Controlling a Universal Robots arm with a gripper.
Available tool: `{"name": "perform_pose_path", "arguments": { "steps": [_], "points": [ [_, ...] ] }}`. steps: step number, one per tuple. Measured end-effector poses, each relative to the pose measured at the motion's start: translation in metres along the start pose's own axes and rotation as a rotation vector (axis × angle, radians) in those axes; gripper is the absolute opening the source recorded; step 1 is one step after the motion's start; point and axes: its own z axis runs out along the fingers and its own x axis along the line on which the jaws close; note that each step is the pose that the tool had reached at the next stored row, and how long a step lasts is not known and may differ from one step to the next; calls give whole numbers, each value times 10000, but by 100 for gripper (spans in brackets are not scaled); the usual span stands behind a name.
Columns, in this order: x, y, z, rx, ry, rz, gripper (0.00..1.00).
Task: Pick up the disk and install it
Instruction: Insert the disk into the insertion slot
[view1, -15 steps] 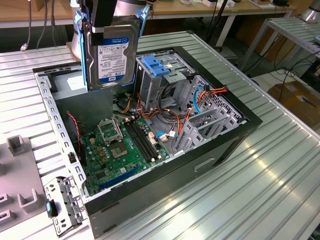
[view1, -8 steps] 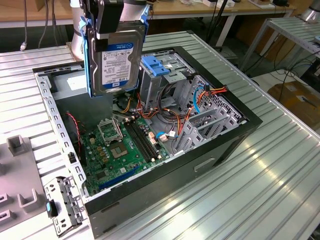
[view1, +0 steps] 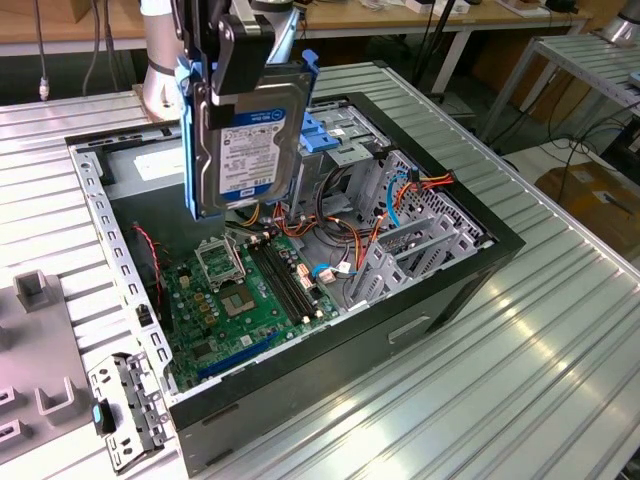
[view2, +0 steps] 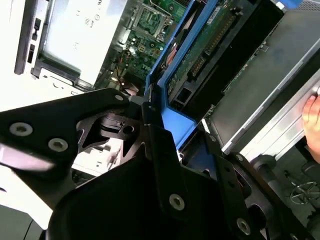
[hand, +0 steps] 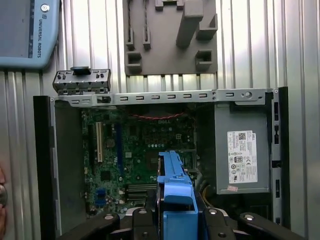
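The disk (view1: 245, 140) hangs upright on edge above the open computer case (view1: 440, 290), its white label facing the exterior view and blue carrier rails running down both sides. My gripper (view1: 238, 60) is shut on the disk's upper end. In the second wrist view the black fingers (view2: 150, 125) clamp the blue rail of the disk (view2: 172, 107), whose green circuit side shows. In the first wrist view the disk's blue end (hand: 175, 200) points down over the motherboard (hand: 145, 145). The drive cage with its blue latch (view1: 322, 130) stands just to the disk's side, toward the exterior view's right.
Inside the case lie the motherboard (view1: 240, 290), orange and red cables (view1: 345, 235) and a power supply (hand: 242, 150). A grey fixture block (hand: 170, 37) and a small metal bracket (view1: 125, 410) sit on the ribbed table outside the case. A person's hand (view2: 312, 115) rests at the table edge.
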Motion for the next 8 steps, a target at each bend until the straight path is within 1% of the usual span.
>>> {"name": "perform_pose_path", "arguments": {
  "steps": [2,4,6,7,8],
  "points": [
    [38,-16,2,0,0,0,37],
    [62,-52,5,1,1,0,37],
    [78,-127,8,1,1,0,37],
    [80,-153,8,0,3,0,37],
    [81,-208,11,1,1,0,37]
  ]
}}
